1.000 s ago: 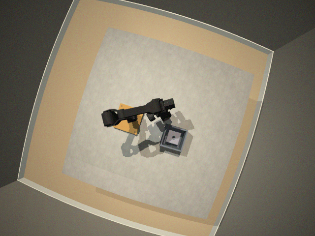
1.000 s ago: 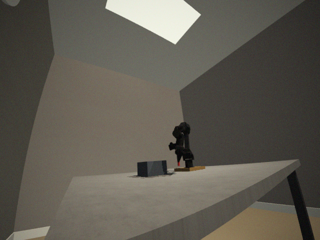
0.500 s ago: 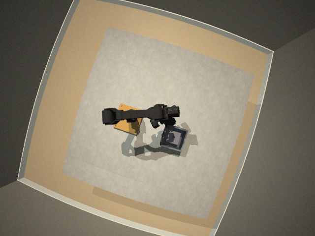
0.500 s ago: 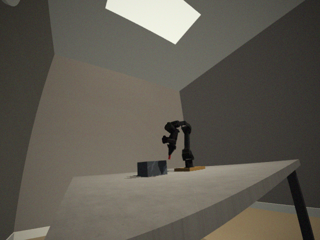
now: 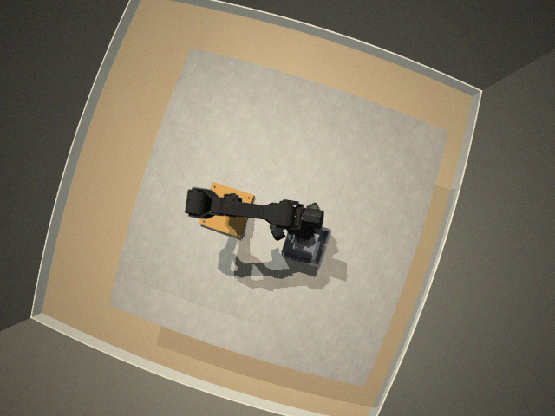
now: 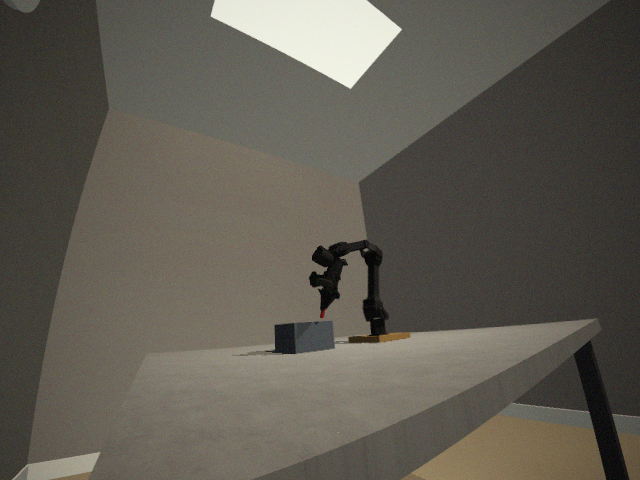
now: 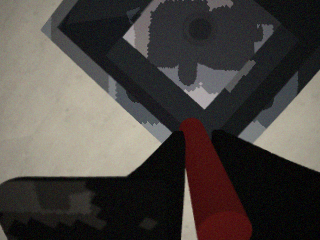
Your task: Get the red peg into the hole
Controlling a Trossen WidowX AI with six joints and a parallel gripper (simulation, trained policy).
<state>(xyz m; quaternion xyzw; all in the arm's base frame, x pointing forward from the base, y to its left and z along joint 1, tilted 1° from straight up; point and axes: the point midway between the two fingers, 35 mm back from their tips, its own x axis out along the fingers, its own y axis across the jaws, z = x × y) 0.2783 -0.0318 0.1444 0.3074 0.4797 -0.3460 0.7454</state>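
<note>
Red peg (image 7: pixel 212 180) pinched, holed plate (image 7: pixel 227 75) beyond

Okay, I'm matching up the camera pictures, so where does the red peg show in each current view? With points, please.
Top: not visible.
Exterior: near the centre, just above the box, a small red tip under the gripper (image 6: pixel 322 308) (image 7: pixel 198 135).
Wrist: bottom, right of centre, between the fingers.
Shared landmark: the open box (image 5: pixel 323 246) (image 6: pixel 313 338) (image 7: pixel 85 67).

The arm (image 5: pixel 251 209) (image 6: pixel 373 279) is matte black all over, with chunky rounded joints and slimmer links between them; its fingers are black too, wedge-shaped and narrowing towards the tips, and its base plate (image 5: pixel 207 221) (image 6: pixel 398 336) is a flat orange-yellow four-sided slab with small dark screw-like dots near its corners
</note>
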